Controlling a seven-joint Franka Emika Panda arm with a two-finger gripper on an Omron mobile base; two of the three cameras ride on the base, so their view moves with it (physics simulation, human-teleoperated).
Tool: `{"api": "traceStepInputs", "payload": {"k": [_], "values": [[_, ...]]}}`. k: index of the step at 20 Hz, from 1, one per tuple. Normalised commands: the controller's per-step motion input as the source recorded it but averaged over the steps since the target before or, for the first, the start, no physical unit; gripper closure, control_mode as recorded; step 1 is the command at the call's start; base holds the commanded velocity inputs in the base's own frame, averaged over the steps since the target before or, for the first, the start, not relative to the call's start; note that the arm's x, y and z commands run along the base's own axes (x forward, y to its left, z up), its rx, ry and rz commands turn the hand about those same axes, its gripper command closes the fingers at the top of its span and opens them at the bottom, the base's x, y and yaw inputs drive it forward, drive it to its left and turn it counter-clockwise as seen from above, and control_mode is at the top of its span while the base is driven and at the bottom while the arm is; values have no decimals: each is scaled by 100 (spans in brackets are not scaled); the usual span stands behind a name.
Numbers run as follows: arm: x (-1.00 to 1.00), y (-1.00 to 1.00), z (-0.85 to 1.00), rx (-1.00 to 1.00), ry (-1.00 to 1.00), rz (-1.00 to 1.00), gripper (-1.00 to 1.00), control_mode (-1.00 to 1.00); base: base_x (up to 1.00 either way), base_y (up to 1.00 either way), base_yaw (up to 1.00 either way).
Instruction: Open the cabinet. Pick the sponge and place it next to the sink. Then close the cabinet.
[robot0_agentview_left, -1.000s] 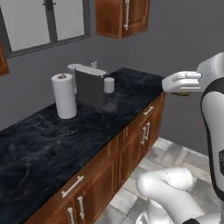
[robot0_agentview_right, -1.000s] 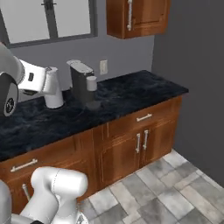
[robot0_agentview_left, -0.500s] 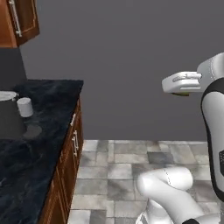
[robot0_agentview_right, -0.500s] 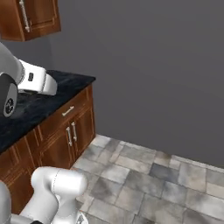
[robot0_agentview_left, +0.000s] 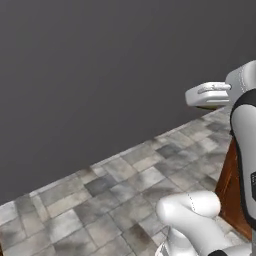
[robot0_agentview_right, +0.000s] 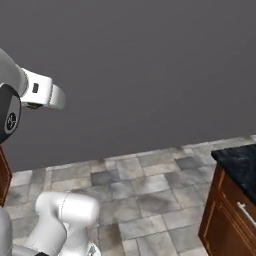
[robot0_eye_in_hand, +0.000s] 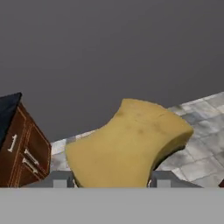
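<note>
The sponge (robot0_eye_in_hand: 131, 140), a chunky yellow block with notched sides, sits between my two fingertips in the hand view. My gripper (robot0_eye_in_hand: 111, 179) is shut on it and holds it in the air in front of a plain grey wall. A thin yellowish sliver of the sponge (robot0_agentview_left: 209, 106) shows under my white hand in the left base view. In the right base view the hand (robot0_agentview_right: 44, 95) is at the upper left. The wall cabinet and the sink are out of view.
Grey-brown floor tiles (robot0_agentview_left: 125, 195) run along a bare grey wall (robot0_agentview_right: 150, 65). A wood-fronted base unit (robot0_agentview_right: 230, 220) under a black stone counter (robot0_agentview_right: 242, 165) stands at the lower right. The hand view has wooden drawers (robot0_eye_in_hand: 24, 157) at the left.
The whole picture has swung round with the base: the counter with the paper roll and the wall cabinet has slid out of view, leaving wall and floor. The arm keeps its pose.
</note>
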Motion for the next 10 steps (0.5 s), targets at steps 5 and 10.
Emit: {"api": "traceStepInputs", "payload": {"k": [5,10], "values": [[0,0,0,0,0,0,100,100,0,0,-95],[0,0,0,0,0,0,100,100,0,-3,-92]]}}
